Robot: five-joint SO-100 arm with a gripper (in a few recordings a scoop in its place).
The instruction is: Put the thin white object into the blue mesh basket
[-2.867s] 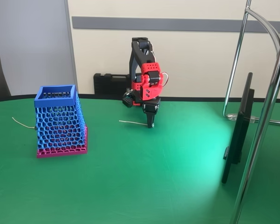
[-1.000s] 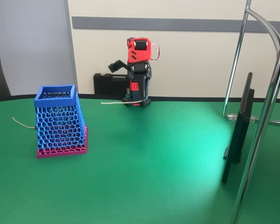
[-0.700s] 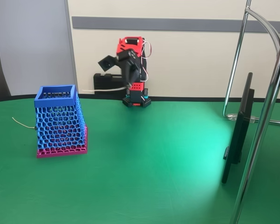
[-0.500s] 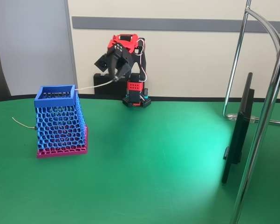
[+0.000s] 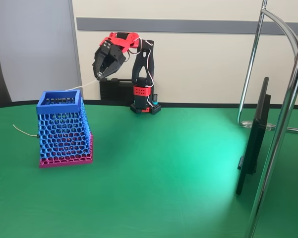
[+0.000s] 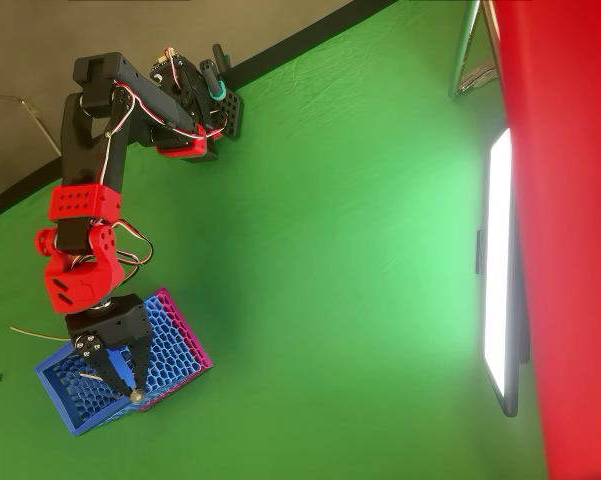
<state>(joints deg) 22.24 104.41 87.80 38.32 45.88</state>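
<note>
Your claw (image 5: 98, 75) is clenched on the thin white object (image 5: 82, 85); the stick's long axis slants down-left from the fingers (fixed view), its free end just over the blue mesh basket (image 5: 59, 103) rim, near the surface's (image 5: 163, 173) left edge; tip it steeper before letting go.

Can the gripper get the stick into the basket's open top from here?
Probably yes. The gripper holds the thin white object above the blue mesh basket, the stick's free end near the rim, and the overhead view shows the opening unobstructed beneath.
</note>
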